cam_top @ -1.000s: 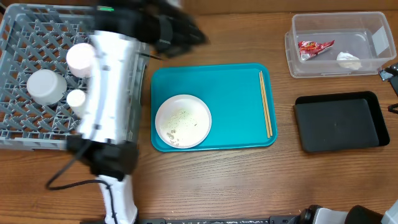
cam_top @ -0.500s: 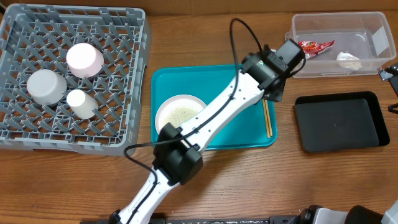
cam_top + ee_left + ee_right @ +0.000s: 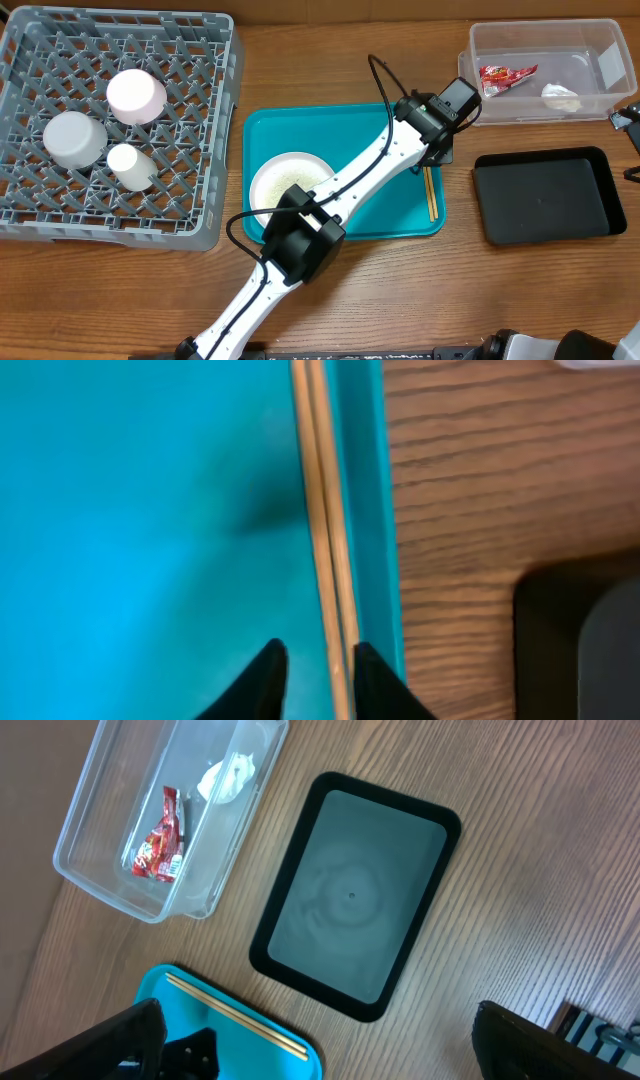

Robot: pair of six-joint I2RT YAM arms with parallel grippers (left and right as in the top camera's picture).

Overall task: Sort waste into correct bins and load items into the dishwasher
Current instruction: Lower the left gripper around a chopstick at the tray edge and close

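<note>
Though parted (narrowly), gripper (image 3: pixel 318 682) straddles chopsticks (image 3: pixel 322 510).

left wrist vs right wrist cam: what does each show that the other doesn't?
Left wrist only: a close-up of the left jaws standing apart, one tip on each side of the chopsticks. Right wrist only: the clear bin holding a red wrapper and crumpled white tissue, plus the whole black tray. Both: chopsticks along the teal tray edge, part of the black tray, and the wood table.
</note>
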